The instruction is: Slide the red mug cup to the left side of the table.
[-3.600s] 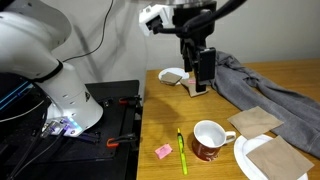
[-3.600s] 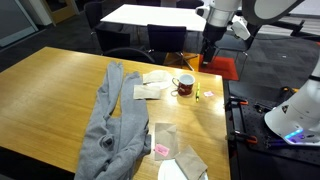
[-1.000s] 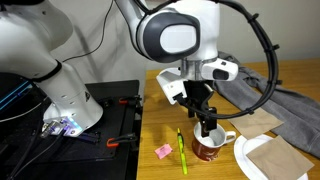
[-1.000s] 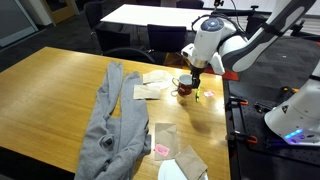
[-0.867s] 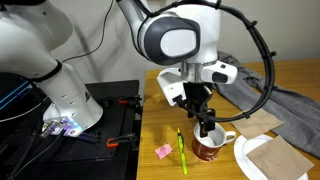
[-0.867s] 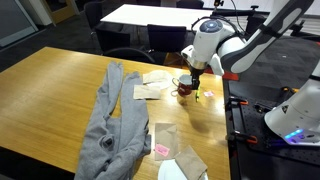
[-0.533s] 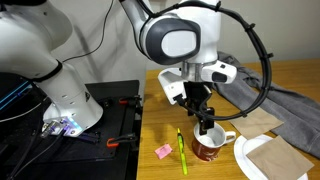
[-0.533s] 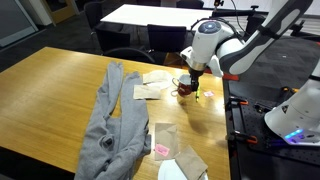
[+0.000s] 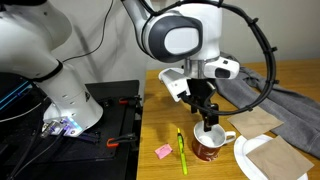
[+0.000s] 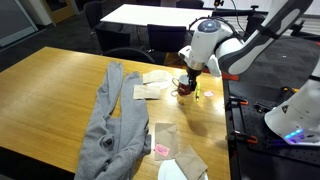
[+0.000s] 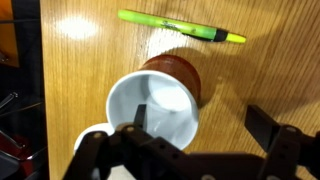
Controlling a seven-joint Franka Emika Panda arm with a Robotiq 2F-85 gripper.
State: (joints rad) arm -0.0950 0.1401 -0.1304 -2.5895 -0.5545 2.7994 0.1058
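Red mug [image 9: 205, 152] is sitting upright near the edge of the wooden surface [image 9: 158, 118] by the robot's base. There's a green pen [image 9: 182, 150] just beside it on one side and a white plate [image 9: 243, 163] on the other. The gripper [image 9: 209, 125] is right down on top of it. In the wrist view the jaws are spread wide: one finger [image 11: 135, 120] is over the mug's white inside, the other sits outside the red wall. Can't tell if either actually touches. A pink sticky note [image 9: 162, 151] lies near the pen, with a grey cloth [image 9: 255, 92] further back.
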